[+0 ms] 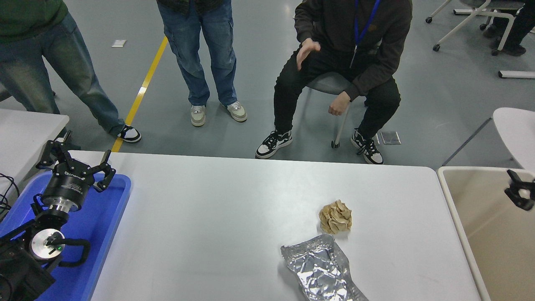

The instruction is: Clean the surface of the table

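Note:
The table surface (pixel 217 217) is a wide white top filling the lower picture. On it lie a crumpled brown paper ball (pixel 335 216) and, just in front of it, a flattened silver foil bag (pixel 322 269). My left gripper (pixel 75 163) is parked at the lower left over the blue tray, fingers spread open and empty. My right gripper (pixel 519 193) just shows at the right edge, above the beige bin; only black finger parts are visible and its state is unclear.
A blue plastic tray (pixel 106 225) sits on the table's left end. A beige bin (pixel 489 225) stands off the right edge. A smaller white table (pixel 25 129) is at the far left. Four people are beyond the far side, one seated on a chair (pixel 330 81) and one just showing at the top right corner.

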